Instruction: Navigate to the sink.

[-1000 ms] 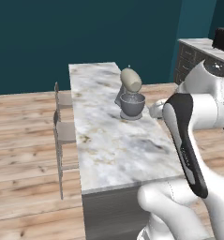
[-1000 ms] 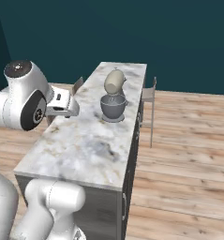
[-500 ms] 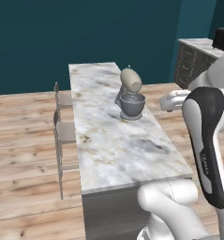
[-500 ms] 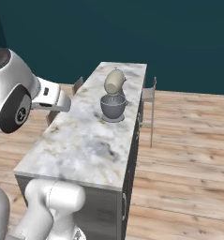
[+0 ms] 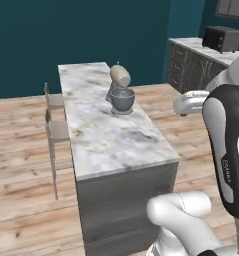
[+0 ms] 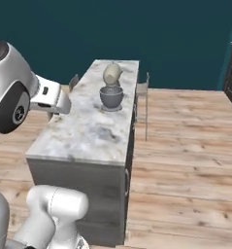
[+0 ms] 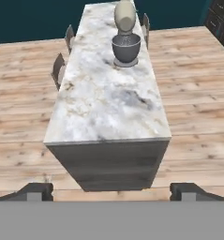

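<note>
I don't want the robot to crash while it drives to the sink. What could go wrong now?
The marble island stands right in front of the base, so driving straight ahead could bump it. The arm sticks out in front; driving ahead would bring it closer to the stand mixer on the island. Chairs stand along the island's side, so a tight path around it could clip them. The hand looks open and holds nothing, so nothing can drop.

Stand mixer [image 5: 121,91] on island [image 5: 101,135]; chairs [image 5: 55,129] alongside.
</note>
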